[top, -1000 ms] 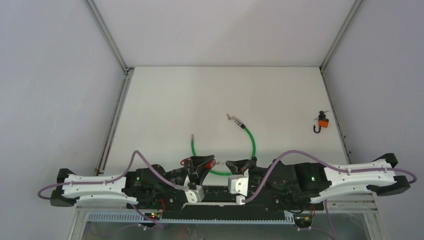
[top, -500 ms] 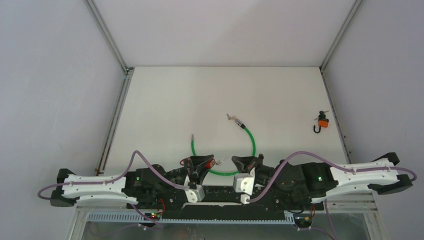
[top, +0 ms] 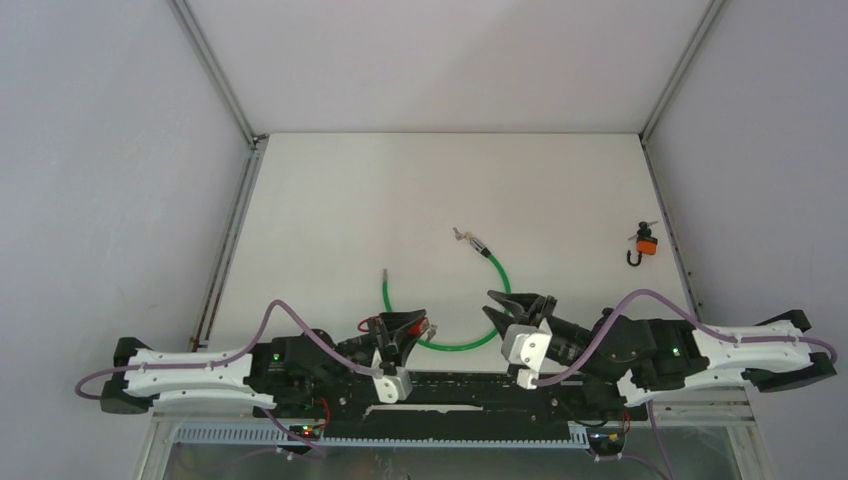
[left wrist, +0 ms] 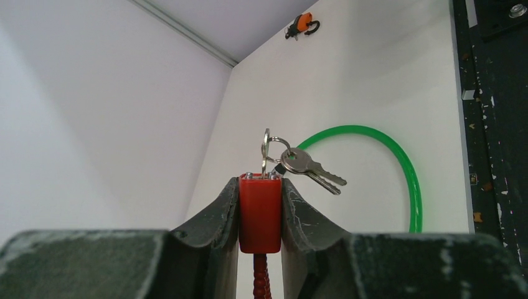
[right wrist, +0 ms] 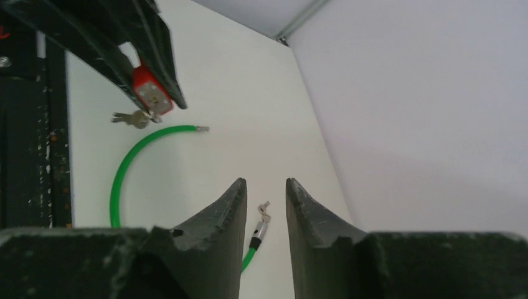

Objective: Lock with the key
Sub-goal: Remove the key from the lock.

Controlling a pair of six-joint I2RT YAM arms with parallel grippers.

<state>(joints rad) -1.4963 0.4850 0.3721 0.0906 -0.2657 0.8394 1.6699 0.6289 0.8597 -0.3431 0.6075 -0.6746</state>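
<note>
The left arm [top: 190,372] lay folded low along the near edge, its wrist turned toward the centre; the left gripper [left wrist: 260,187] was clamped on a red lock body [left wrist: 259,215], one finger pressed against each side. The right arm [top: 740,350] lay folded likewise, its forearm angled inward; the right gripper [right wrist: 264,187] pointed away from the bases, apparently tilted slightly downward, its jaws parted by a narrow gap with nothing between them.

Black-and-white arms [top: 190,370], purple cables [top: 288,318]
</note>
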